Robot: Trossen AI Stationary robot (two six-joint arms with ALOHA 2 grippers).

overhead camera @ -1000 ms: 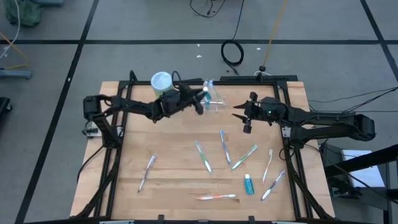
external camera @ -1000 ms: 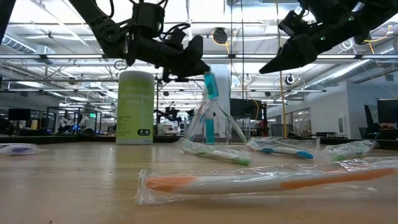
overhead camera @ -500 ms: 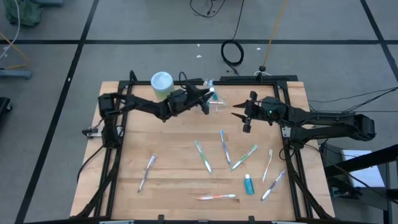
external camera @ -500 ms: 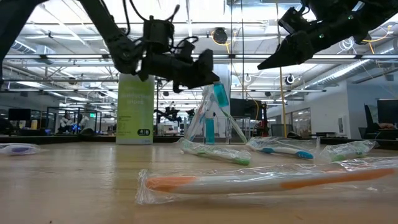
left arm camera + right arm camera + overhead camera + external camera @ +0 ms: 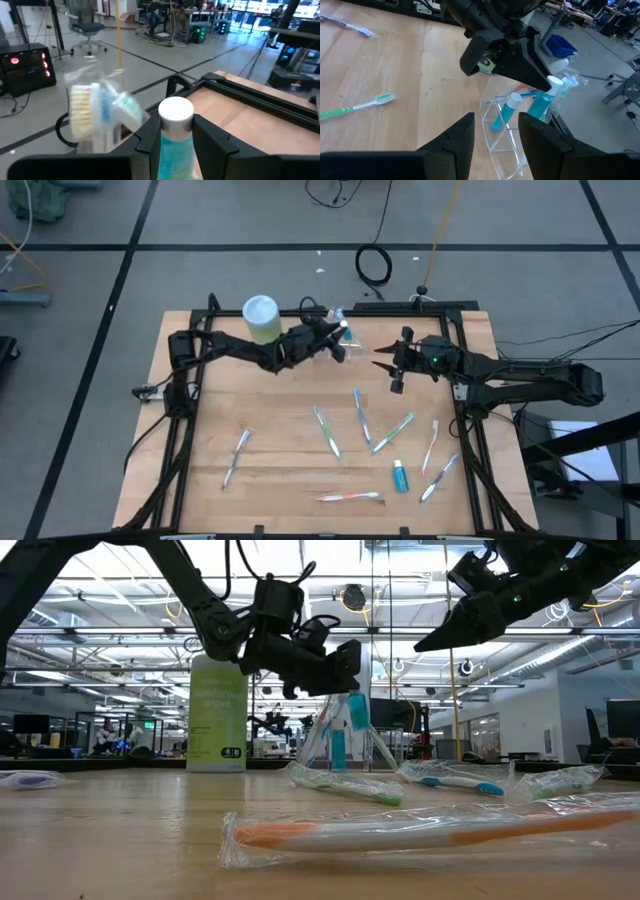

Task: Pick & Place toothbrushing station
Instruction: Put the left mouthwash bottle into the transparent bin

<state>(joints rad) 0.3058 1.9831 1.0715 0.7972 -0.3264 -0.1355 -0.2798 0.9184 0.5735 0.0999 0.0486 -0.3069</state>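
The toothbrushing station is still mostly spread over the table, but your left gripper is closed on a small blue tube with a white cap, and it has slid right over the last second, so the tube now hangs over the clear plastic holder at the far middle of the table. The tube's tip looks to be at the holder's mouth, maybe just inside, though you can't really tell from these angles whether it's cleared the rim. The holder already has another blue tube and what looks like a toothbrush head in it, so this seems to be the second tube going in. Your right gripper hasn't budged: it hangs in the air just right of the holder with its fingers apart and nothing in them. My guess is it's waiting there, not steadying the holder, since it isn't touching it. That means you're at the drop-off step for this tube, and there's plenty left. Wrapped toothbrushes are still lying around the middle and near right of the table, one is off on the near left, an orange one is nearest the low camera, and a third tube is on the near right. The green canister stands just left of the holder, so watch that arm's elbow room.
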